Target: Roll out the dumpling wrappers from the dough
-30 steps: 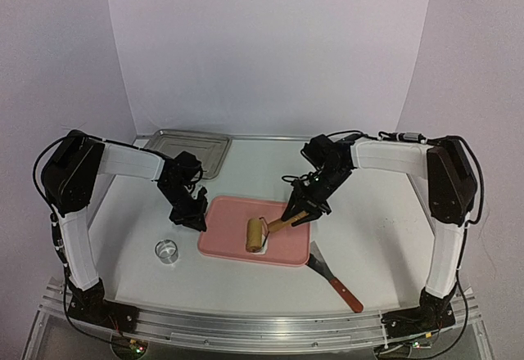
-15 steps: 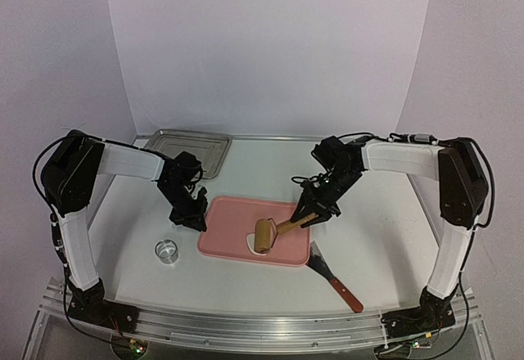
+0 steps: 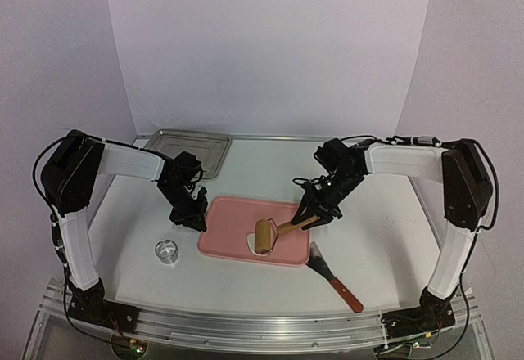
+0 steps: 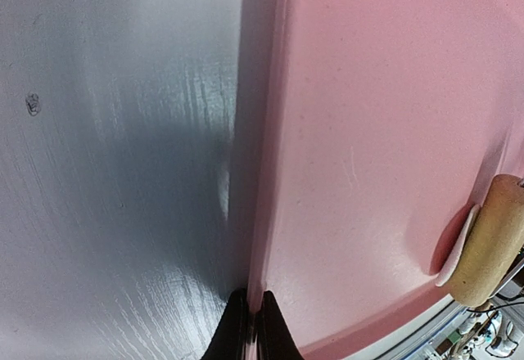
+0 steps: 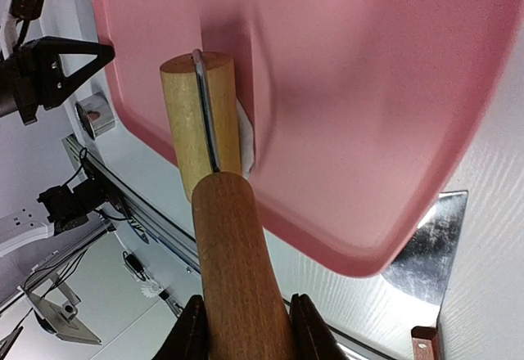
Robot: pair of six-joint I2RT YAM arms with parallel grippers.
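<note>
Dough [image 3: 253, 244] lies flat on the pink board [image 3: 233, 217] by its near edge, partly under the roller [image 3: 265, 235]. My right end effector [image 5: 248, 327] is clamped round the roller handle. My left end effector [image 4: 252, 327] is pinched shut on the board's left rim. Best bet: press evenly and stroke inward, away from the rim. Right arm reaches in with the wrist tipped down-left; left wrist is low.
</note>
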